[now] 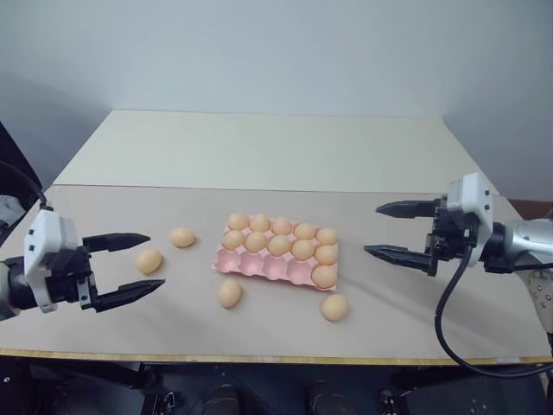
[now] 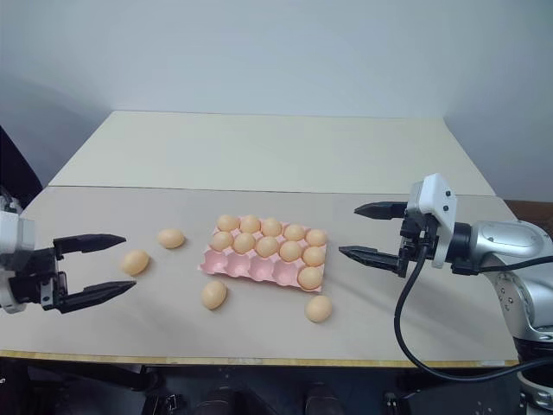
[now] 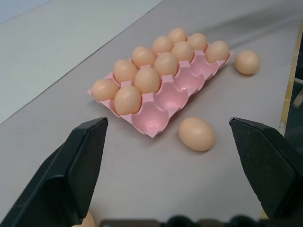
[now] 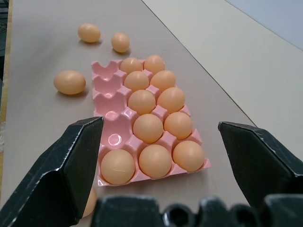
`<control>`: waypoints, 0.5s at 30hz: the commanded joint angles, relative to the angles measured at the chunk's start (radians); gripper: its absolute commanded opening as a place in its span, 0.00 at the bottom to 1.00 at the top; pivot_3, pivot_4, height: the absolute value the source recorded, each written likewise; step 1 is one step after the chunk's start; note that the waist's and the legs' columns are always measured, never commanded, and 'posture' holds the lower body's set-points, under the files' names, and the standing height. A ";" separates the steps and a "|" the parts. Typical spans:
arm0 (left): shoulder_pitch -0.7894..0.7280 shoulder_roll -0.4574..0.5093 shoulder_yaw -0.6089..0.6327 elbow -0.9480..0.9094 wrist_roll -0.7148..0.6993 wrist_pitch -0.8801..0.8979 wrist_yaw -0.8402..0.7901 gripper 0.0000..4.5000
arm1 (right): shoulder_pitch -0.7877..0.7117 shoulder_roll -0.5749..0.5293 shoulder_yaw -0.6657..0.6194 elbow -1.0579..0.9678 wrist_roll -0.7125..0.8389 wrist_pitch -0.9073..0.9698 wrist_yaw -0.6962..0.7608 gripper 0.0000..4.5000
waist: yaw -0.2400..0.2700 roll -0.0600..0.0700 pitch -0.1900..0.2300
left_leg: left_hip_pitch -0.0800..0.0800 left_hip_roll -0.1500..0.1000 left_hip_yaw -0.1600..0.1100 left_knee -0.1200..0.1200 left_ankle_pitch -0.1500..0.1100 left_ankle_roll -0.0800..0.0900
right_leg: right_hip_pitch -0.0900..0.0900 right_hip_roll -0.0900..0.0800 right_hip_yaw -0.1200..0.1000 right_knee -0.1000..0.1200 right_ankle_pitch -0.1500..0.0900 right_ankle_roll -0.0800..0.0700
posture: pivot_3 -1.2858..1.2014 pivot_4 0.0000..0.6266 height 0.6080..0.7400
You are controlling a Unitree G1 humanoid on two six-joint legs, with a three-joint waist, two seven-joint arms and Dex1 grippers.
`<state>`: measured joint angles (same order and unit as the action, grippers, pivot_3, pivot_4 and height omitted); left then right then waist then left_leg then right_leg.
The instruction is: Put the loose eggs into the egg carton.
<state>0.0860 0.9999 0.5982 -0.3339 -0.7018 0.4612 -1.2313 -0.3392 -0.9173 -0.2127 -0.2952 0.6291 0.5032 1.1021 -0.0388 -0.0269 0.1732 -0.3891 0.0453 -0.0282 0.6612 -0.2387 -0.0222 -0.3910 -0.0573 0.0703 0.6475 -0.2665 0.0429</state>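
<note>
- Table: egg carton sits mid, 11 eggs in cups; 4 near-row cups bare.
- Left gripper: fingers spread wide, holding nothing, w/ one loose egg just beside.
- Right gripper: spread wide, unloaded, right of carton.
- Other loose eggs: around carton.

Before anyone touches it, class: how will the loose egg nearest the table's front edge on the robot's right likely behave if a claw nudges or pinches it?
The egg is smooth and oval and lies on the flat table, so a nudge would probably send it rolling, perhaps in a curve. Its glossy rounded shell may slip between hard black fingers. It looks light; if real, it could crack under a firm pinch.
</note>
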 commanded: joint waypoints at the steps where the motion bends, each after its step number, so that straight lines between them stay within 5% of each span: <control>1: -0.025 -0.001 0.009 0.004 -0.009 -0.002 0.021 0.99 | -0.007 -0.008 -0.033 -0.025 0.012 -0.018 0.003 1.00 | 0.000 0.000 0.000 | 0.000 0.000 0.000 0.000 0.000 0.000 | 0.000 0.000 0.000 0.000 0.000 0.000 | 0.52 0.24 1.00; 15: -0.039 0.022 -0.018 0.019 0.014 -0.016 -0.016 0.99 | -0.003 -0.014 -0.036 -0.029 0.023 -0.008 0.017 1.00 | -0.001 0.000 0.000 | 0.000 0.000 0.000 0.000 0.000 0.000 | 0.000 0.000 0.000 0.000 0.000 0.000 | 0.52 0.24 1.00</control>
<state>0.0598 1.0018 0.5698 -0.3105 -0.6896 0.4607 -1.2364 -0.3388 -0.9175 -0.2129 -0.2965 0.6322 0.5033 1.1121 -0.0397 -0.0269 0.1732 -0.3892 0.0454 -0.0280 0.6611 -0.2387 -0.0222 -0.3911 -0.0573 0.0704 0.6474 -0.2666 0.0429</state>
